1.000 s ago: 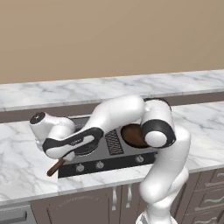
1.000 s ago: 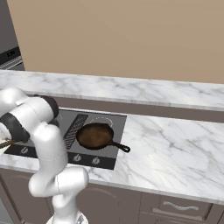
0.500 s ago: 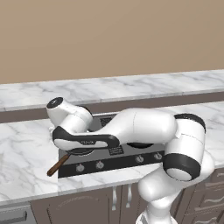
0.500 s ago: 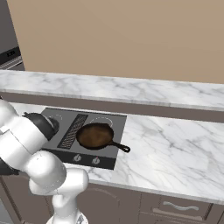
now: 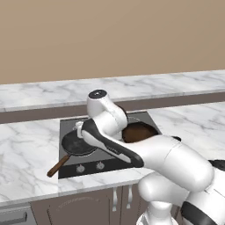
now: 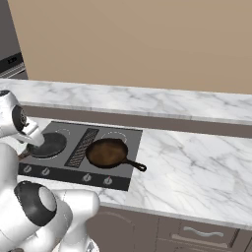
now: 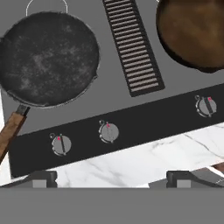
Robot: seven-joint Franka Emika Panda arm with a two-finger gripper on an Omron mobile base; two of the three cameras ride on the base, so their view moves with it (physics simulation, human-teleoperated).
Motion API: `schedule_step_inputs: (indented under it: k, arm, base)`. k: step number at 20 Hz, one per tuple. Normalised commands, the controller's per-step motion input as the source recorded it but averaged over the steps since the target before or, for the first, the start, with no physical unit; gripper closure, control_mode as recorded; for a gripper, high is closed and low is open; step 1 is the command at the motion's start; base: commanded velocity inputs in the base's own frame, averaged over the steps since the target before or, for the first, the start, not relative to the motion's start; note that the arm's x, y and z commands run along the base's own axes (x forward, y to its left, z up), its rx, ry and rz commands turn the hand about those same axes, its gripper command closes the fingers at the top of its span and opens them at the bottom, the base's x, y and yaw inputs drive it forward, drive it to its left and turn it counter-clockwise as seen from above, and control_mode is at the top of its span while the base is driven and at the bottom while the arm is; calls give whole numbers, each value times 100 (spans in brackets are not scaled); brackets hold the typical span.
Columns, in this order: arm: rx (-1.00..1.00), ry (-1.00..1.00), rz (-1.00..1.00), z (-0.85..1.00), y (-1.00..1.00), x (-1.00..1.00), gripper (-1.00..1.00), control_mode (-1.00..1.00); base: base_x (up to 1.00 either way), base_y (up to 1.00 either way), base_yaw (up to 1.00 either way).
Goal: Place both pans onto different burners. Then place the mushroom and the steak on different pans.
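The black pan (image 7: 48,57) with its brown wooden handle (image 7: 11,131) sits on the cooktop's left front burner; a burner ring (image 7: 46,5) shows just behind it. On a right burner rests the reddish-brown pan (image 7: 192,33). My gripper (image 7: 111,179) hovers open above the cooktop's front edge and knob strip, with nothing between its fingers. The base views show both pans on the cooktop (image 5: 66,127): black pan (image 5: 77,145) at left, reddish-brown pan (image 5: 138,132) at right, partly behind my arm. The mushroom and the steak are out of view.
A vent grille (image 7: 133,48) runs between the two pans. Four knobs (image 7: 108,131) line the dark front strip. Marble counter (image 6: 197,162) stretches to the right of the cooktop, with a raised marble ledge (image 6: 147,101) behind it. The reddish-brown pan's short handle (image 6: 135,166) points front-right.
My arm has swung right from beside the black pan's handle to above the cooktop's front. The gripper stays open. Both pans have not moved.
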Motion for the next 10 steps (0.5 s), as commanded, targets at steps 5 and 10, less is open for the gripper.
schedule_step_inputs:
  k: [5, 10]
  arm:
    - [9, 7, 17, 25, -53, 0, -100, -100]
    - [7, 10, 14, 24, -36, 0, -100, -100]
  base:
    - [0, 0, 0]
    - [0, 0, 0]
